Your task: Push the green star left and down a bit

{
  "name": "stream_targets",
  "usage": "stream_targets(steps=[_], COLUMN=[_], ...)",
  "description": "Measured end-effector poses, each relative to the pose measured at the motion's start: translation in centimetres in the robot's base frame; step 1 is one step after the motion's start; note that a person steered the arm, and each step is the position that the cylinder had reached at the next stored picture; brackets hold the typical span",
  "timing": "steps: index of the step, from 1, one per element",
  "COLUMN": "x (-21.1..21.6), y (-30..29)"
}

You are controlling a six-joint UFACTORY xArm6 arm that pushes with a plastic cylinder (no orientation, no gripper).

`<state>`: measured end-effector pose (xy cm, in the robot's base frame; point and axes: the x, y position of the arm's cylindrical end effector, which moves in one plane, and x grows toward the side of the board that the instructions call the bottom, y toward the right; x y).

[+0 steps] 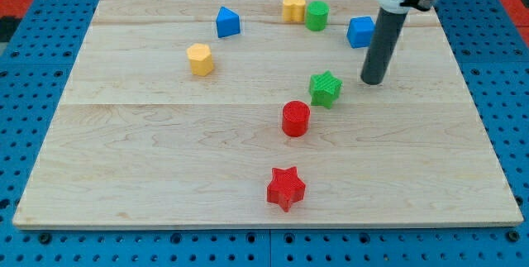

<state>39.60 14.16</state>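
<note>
We are resting my tip [374, 81], a bare rod with no jaws to open or close, just right of and slightly beyond the green star [326, 88], which is sitting mid-board with the red cylinder [296, 119] near-left, in the push path.

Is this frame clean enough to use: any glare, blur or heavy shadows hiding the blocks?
Camera view: even, soft light, no glare on the wooden board; short faint shadows under the blocks; green star and red cylinder are sharp; my tip is crisp, just right of the star; the arm's top is cut off by the frame.
</note>
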Motion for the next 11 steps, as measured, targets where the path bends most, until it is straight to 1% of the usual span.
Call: stream_targets(steps=[1, 3, 4, 5, 6, 7, 9, 10, 11], x=[0.0, 0.0, 0.0, -0.1, -0.3, 1.4, 2.7, 3.6, 3.6], y=[-2.7, -5.9, -8.7, -9.9, -9.1, -5.9, -1.3, -1.0, -3.3])
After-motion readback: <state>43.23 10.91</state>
